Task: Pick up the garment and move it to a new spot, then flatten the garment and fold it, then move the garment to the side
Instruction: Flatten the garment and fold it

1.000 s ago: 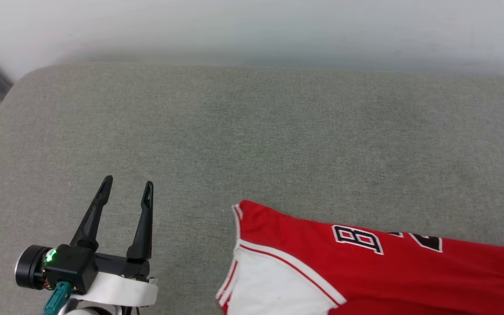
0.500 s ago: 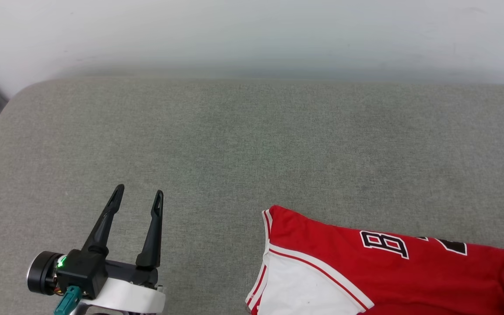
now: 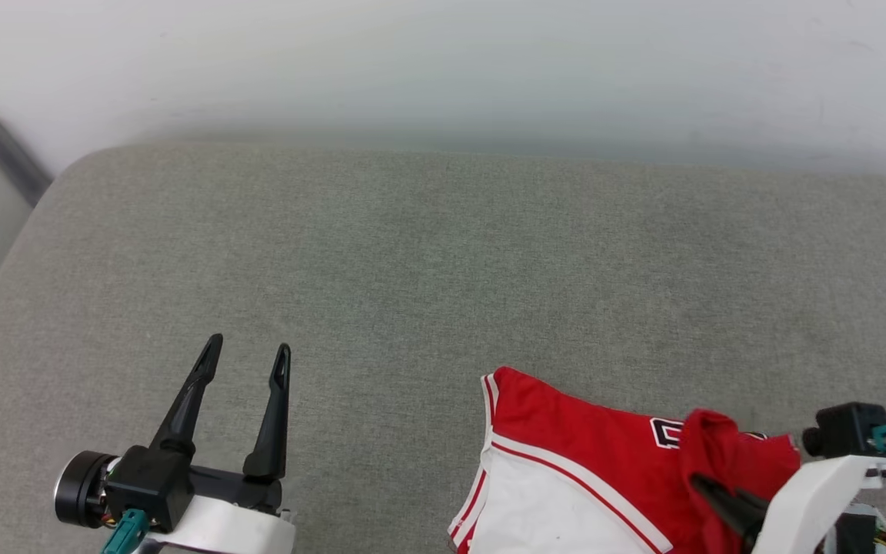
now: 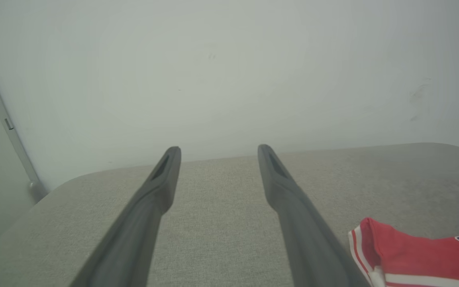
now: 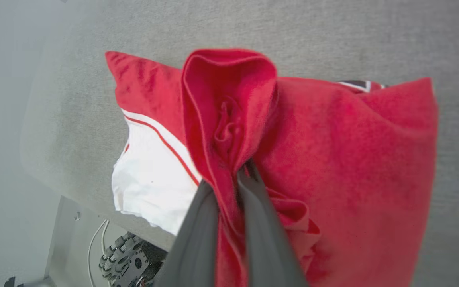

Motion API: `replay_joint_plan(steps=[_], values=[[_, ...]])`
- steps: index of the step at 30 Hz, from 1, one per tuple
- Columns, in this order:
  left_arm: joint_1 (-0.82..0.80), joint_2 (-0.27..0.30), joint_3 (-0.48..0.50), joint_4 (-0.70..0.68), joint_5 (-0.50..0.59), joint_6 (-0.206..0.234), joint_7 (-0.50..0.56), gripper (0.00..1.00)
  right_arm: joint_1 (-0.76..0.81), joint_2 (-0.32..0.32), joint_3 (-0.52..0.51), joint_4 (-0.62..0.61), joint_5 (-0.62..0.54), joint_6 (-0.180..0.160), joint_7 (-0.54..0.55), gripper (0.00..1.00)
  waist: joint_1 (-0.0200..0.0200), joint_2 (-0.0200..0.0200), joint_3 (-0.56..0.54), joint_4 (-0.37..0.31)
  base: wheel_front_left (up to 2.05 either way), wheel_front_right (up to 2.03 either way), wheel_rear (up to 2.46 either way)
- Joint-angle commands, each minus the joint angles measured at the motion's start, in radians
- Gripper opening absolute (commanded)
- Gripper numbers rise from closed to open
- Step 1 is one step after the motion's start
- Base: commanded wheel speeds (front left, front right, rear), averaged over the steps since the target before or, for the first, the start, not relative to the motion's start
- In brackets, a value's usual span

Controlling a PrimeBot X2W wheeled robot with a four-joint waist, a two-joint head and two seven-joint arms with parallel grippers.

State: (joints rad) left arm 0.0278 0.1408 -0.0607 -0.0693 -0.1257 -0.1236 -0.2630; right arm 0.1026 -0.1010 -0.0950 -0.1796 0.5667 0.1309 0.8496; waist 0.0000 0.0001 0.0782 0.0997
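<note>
Garment (image 3: 566, 438), red shirt with white sleeve, lying at near right of grey cushion (image 3: 412, 269), one red fold raised, right pincer (image 5: 237, 175) clamped on that fold, left pincer (image 3: 249, 346) spread apart, empty, well left of shirt.

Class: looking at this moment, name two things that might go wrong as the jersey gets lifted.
1. The right jaws pinch just a bunched fold of the garment; it may slip out.
2. Its white sleeve lies at the cushion edge; one-sided pulling, left jaws open and apart, may drag it off.
</note>
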Motion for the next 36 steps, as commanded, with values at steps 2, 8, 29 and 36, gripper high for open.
replay_joint_plan(steps=[2,8,29,36], values=[[0.002,-0.006,-0.001,0.0,0.004,-0.004,-0.002,1.0,-0.001,0.027,0.033,-0.027,0.018,0.0,0.017,0.0,0.0,-0.0001,-0.002,0.014,0.0,0.0,0.0],[-0.002,-0.011,-0.006,0.004,0.005,-0.005,-0.002,1.0,-0.042,0.052,0.11,-0.005,0.029,0.0,0.007,0.0,0.0,-0.0001,0.001,0.046,0.0,0.0,0.0],[-0.006,-0.014,-0.011,0.023,0.007,-0.006,-0.002,1.0,-0.164,0.051,0.31,0.207,0.074,0.0,-0.184,1.0,0.0,-0.0001,0.024,0.108,0.0,0.0,0.0],[-0.014,-0.015,-0.013,0.028,0.006,-0.007,-0.002,1.0,-0.235,0.051,0.254,0.182,-0.067,0.0,-0.211,1.0,0.0,-0.0001,0.018,0.081,0.0,0.0,0.0]])
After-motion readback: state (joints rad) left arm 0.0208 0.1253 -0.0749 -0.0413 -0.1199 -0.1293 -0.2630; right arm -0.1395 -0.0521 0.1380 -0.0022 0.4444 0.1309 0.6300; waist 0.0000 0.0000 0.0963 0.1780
